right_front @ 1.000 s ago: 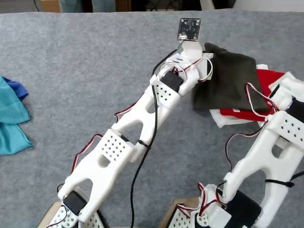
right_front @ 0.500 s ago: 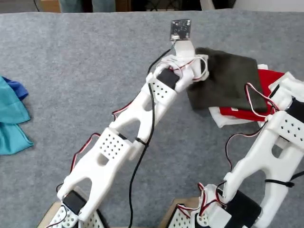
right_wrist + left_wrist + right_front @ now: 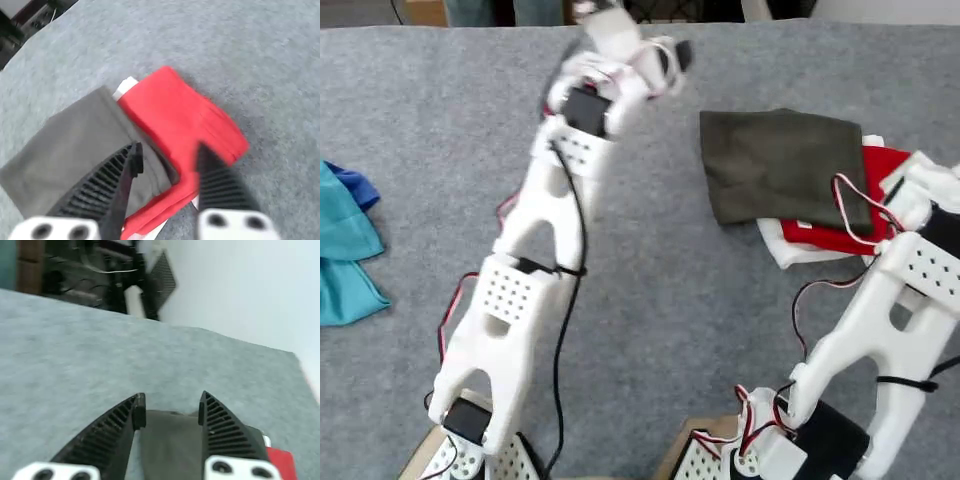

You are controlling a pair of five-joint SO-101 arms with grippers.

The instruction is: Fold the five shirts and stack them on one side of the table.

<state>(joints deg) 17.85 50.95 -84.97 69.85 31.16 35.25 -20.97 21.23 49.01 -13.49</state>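
Right of centre in the high view, a folded olive-grey shirt [image 3: 780,165], flat on top of a stack and askew to it. Directly beneath, a red shirt [image 3: 815,238], poking out at the lower and right edges; under that, a white shirt [image 3: 780,252], just a corner and a thin border visible. All three touching, piled on the grey surface [image 3: 440,120] toward the right side of the frame. At the far left edge, well apart from the stack, a crumpled teal shirt [image 3: 345,260] with a blue shirt [image 3: 355,185] tucked just behind it, both unfolded. Left arm [image 3: 535,260] stretched from the lower left up to the top centre, its end effector [image 3: 171,407] raised above bare surface, just off the stack's upper-left corner, fingers spread with nothing between them. Right arm [image 3: 890,310] rising from the lower right corner, its end effector [image 3: 167,155] hanging over the stack's right part, above the seam between olive-grey and red cloth, likewise spread and holding nothing; contact with the fabric impossible to tell.
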